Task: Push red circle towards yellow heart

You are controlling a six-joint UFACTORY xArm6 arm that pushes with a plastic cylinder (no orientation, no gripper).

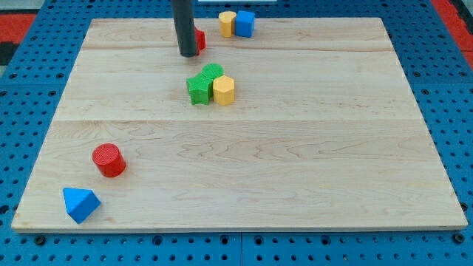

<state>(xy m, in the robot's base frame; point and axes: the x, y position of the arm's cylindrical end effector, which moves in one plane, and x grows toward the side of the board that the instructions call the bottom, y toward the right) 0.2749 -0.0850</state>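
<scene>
1. Across nearly the whole frame lies the wooden board (295, 177), a pale planked top resting on a blue perforated table (22, 111); it gives the blocks a flat sliding surface, which I judge is why everything sits loose on it.
2. Upper centre of the frame, the dark rod comes straight down from the top edge, upright, and my tip (188, 55) rests at board height. It has no jaws to spread or press together; it is a plain rod end and grips nothing.
3. Just right of my tip, a small red block (200, 39) peeks out, touching or nearly touching the rod; its shape is mostly hidden.
4. Centre of the frame, slightly above the middle, sits a tight cluster: two green blocks (203, 83), shapes unclear, with a yellow block (224, 90) pressed against their right side.
5. Top centre-right, another yellow block (227, 23) touches a blue block (245, 23). Which yellow piece is the heart I cannot tell for sure.
6. Lower left of the frame stands the red circle (109, 159), the task's thing, well apart from my tip and from both yellow blocks.
7. Bottom-left corner holds a blue triangle (80, 204), just below the red circle.
8. Judging by this layout, my tip must first travel to the circle's lower-left side before any push begins.
</scene>
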